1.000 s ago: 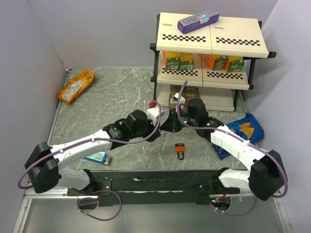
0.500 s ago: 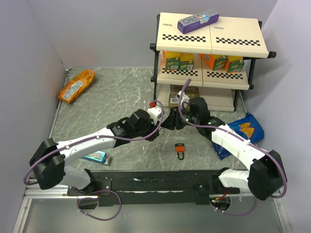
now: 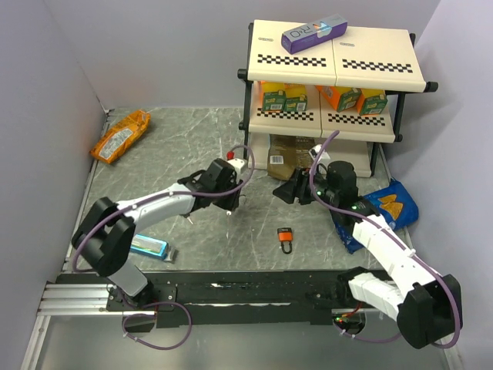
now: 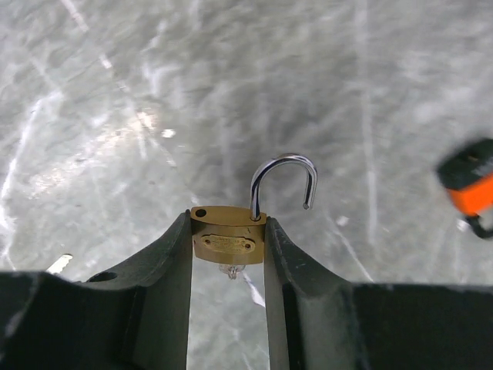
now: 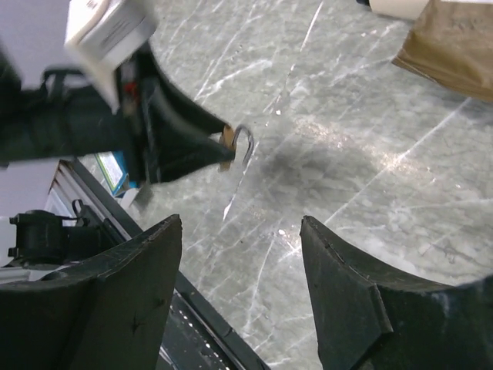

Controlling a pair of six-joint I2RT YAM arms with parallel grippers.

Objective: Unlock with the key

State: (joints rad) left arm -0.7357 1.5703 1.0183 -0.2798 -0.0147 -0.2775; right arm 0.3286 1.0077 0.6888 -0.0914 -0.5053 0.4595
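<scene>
A brass padlock (image 4: 225, 240) sits pinched between the fingertips of my left gripper (image 4: 228, 220), and its silver shackle (image 4: 283, 162) stands swung open above the body. A small silvery bit pokes from the lock's underside; I cannot tell whether it is the key. No black-headed key shows clearly in any view. From above, the left gripper (image 3: 231, 203) points down over the table's middle. My right gripper (image 3: 290, 190) hangs to its right, apart from it. Its jaws (image 5: 241, 220) are wide open with only tabletop between them. It looks at the held padlock (image 5: 228, 146).
An orange-red padlock (image 3: 285, 237) lies on the marble between the arms. A shelf rack (image 3: 331, 92) with boxes stands at the back right, and a blue chip bag (image 3: 389, 204) lies beside it. An orange snack bag (image 3: 121, 136) and a blue packet (image 3: 149, 247) lie at the left.
The right gripper has opened and drawn back to the right from the meeting point. The left gripper has swung left with the brass padlock still in it.
</scene>
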